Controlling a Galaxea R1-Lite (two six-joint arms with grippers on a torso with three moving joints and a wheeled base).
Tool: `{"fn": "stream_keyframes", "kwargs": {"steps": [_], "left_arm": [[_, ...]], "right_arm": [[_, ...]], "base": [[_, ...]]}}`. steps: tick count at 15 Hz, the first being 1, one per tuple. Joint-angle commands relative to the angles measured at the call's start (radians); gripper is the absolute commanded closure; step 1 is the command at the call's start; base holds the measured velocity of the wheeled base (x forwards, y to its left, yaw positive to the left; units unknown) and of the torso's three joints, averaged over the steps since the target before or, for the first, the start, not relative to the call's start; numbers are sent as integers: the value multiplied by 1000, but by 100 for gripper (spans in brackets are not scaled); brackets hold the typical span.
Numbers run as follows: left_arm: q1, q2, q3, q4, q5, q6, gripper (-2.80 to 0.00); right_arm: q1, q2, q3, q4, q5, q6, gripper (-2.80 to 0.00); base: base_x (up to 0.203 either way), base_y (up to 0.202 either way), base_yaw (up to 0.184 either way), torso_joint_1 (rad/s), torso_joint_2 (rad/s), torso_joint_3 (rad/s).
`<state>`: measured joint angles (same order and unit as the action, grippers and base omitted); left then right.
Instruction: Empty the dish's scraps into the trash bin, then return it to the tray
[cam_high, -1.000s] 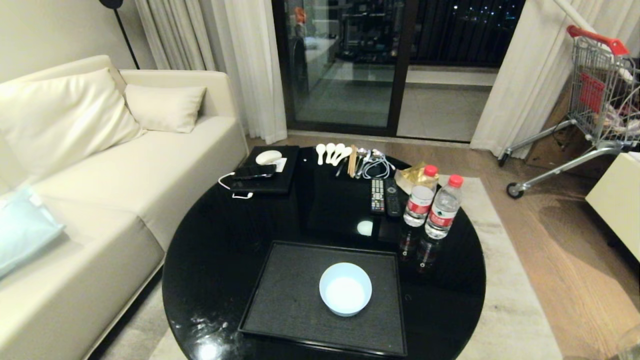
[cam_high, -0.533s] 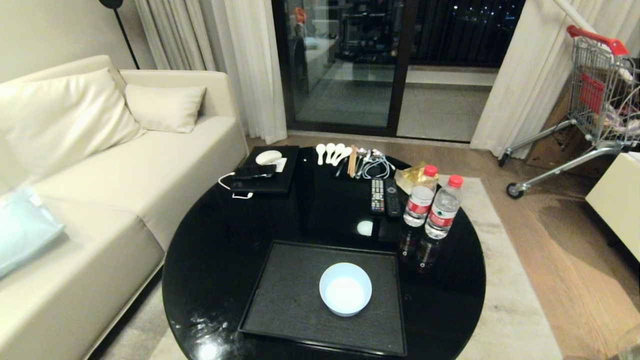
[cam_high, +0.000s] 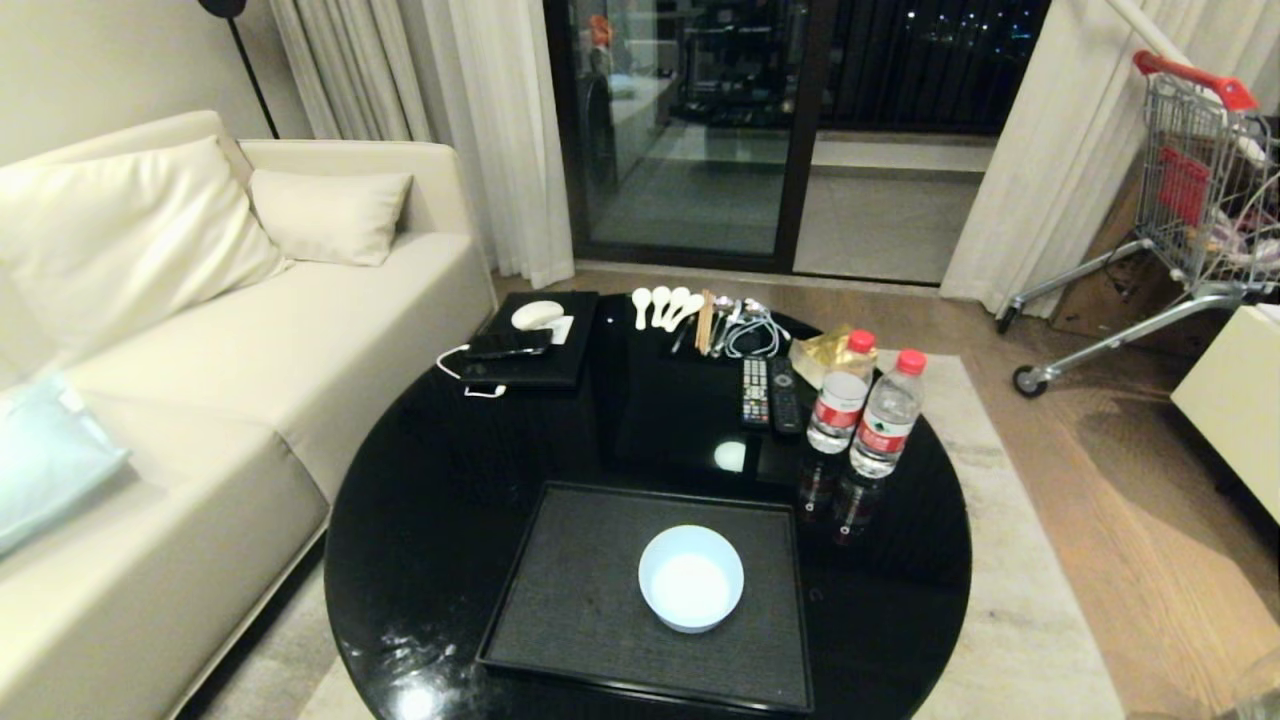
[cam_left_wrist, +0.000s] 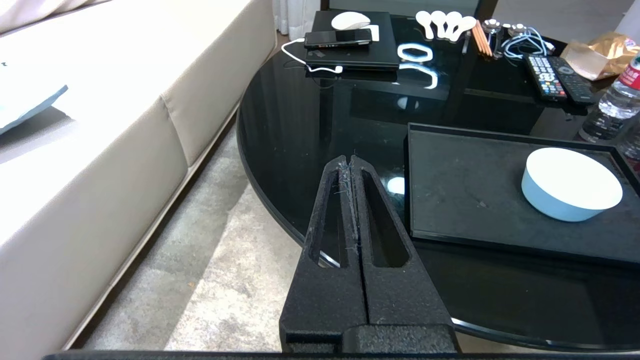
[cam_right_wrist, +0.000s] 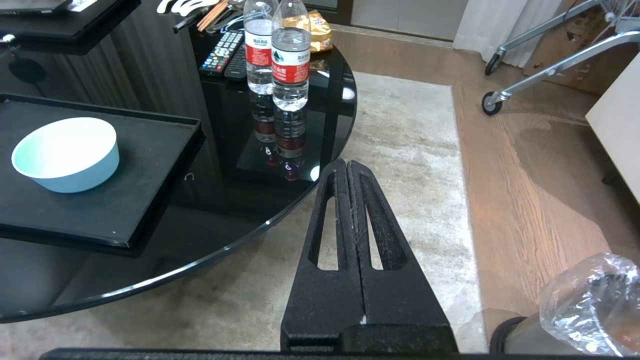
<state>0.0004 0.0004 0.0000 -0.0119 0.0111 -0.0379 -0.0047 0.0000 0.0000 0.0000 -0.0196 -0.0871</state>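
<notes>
Dish (cam_high: 691, 578) sits mid-tray (cam_high: 560, 600); both clenched hands, left hand (cam_left_wrist: 351, 165) and right hand (cam_right_wrist: 347, 167), hang off the table's rim (cam_right_wrist: 250, 230).

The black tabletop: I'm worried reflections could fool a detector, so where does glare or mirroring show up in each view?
Head view: the table mirrors a bright lamp spot behind the tray and the two water bottles. Left wrist view: white ring-shaped reflections sit near the laptop. Right wrist view: the bottles repeat upside down in the gloss, and the trash bin liner glints.
</notes>
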Motion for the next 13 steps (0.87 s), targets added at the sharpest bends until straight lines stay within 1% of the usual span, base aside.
{"fn": "stream_keyframes", "kwargs": {"steps": [1,10,13], "left_arm": [[1,0,0,0,1,0,0],[1,0,0,0,0,0,0],[1,0,0,0,0,0,0]], "right_arm": [[0,0,0,0,0,3,0],[0,0,0,0,1,3,0],[0,0,0,0,1,28,0]], "base": [[0,0,0,0,0,0],[0,0,0,0,0,0],[0,0,0,0,0,0]]}}
